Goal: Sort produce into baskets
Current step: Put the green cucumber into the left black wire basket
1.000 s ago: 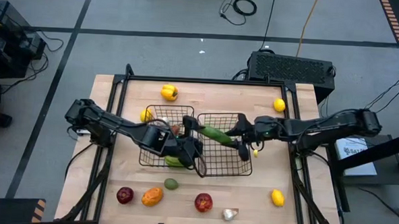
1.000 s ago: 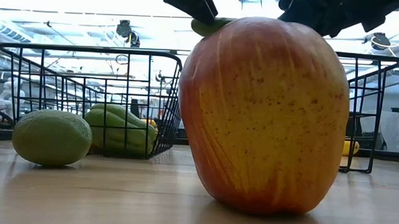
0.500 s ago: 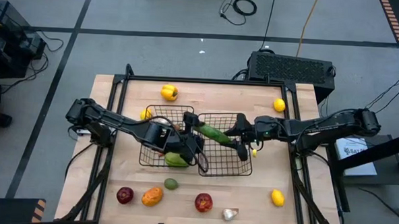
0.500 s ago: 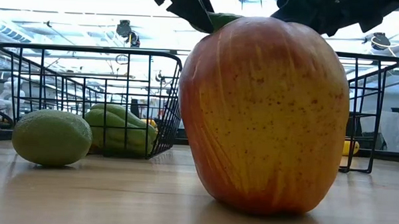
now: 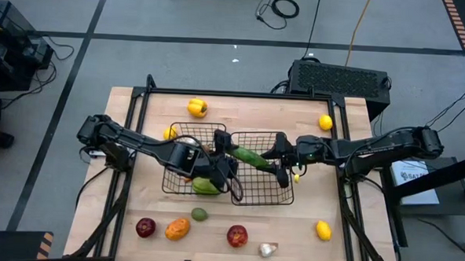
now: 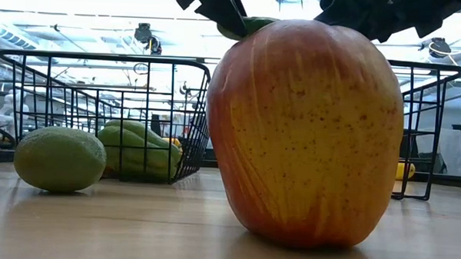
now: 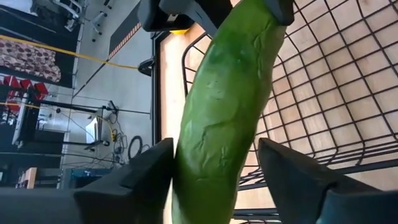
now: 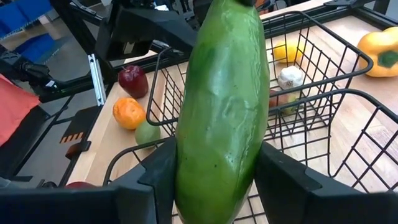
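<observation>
Starting at the left of the desk (image 5: 150, 119), we see a yellow pepper (image 5: 196, 107) near the far edge and, along the near edge, a dark red apple (image 5: 145, 227), an orange and a small green lime (image 5: 200, 215). Next comes the left basket (image 5: 173, 161), which holds a green pepper (image 5: 205, 186) under our left arm, plus a garlic bulb (image 8: 290, 77) seen through the mesh from the right wrist. Our left claw (image 5: 225, 147) sits over the seam between the two baskets, its fingers (image 7: 130, 180) standing on either side of one end of the cucumber (image 5: 251, 156), though we cannot tell whether they press on it yet. The cucumber hangs in the air across the top of the right basket (image 5: 285, 194) (it touches neither basket floor). Our right claw (image 5: 282, 159) is clamped on the cucumber's other end, fingers (image 8: 155, 180) snug against its sides. Further right, a red apple (image 5: 236, 235) and a garlic bulb (image 5: 267, 248) lie along the near edge, a lemon (image 5: 322, 229) near the front right corner, and another lemon (image 5: 325, 123) toward the far right.
</observation>
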`<state>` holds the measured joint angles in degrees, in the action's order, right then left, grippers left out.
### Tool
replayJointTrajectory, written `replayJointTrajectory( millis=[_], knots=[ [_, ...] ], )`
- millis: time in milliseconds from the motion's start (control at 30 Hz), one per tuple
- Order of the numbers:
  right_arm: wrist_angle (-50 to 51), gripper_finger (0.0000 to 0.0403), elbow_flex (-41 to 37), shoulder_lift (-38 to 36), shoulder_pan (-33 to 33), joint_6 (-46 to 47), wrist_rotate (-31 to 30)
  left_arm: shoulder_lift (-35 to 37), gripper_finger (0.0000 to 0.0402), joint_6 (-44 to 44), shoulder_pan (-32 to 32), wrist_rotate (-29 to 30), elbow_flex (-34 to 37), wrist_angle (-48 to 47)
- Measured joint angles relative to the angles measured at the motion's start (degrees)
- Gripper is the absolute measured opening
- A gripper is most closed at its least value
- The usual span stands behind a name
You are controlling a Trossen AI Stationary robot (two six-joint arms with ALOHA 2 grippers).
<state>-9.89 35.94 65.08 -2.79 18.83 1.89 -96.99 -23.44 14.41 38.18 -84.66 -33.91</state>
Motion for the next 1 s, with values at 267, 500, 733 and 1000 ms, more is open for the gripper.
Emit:
replayJointTrajectory(
  millis=[267, 500, 733, 1000],
  knots=[
    [0.07, 0.0171, 0.00, 0.00, 0.00, -0.10, 0.20, 0.00, 0.0167, -0.04, 0.00, 0.01, 0.00, -0.28],
    [-0.12, 0.0179, -0.02, 0.00, 0.02, -0.68, 0.13, 0.00, 0.0162, 0.17, 0.02, 0.00, 0.00, -0.99],
    [-0.81, 0.0252, 0.00, -0.29, 0.02, -2.14, 0.04, 0.00, 0.0163, 0.49, 0.90, 1.98, -0.02, -3.78],
    [-2.82, 0.0357, 0.00, -3.14, 0.07, -4.02, -0.44, 0.30, 0.0164, 6.87, 2.35, 7.11, -0.02, -11.06]
  ],
)
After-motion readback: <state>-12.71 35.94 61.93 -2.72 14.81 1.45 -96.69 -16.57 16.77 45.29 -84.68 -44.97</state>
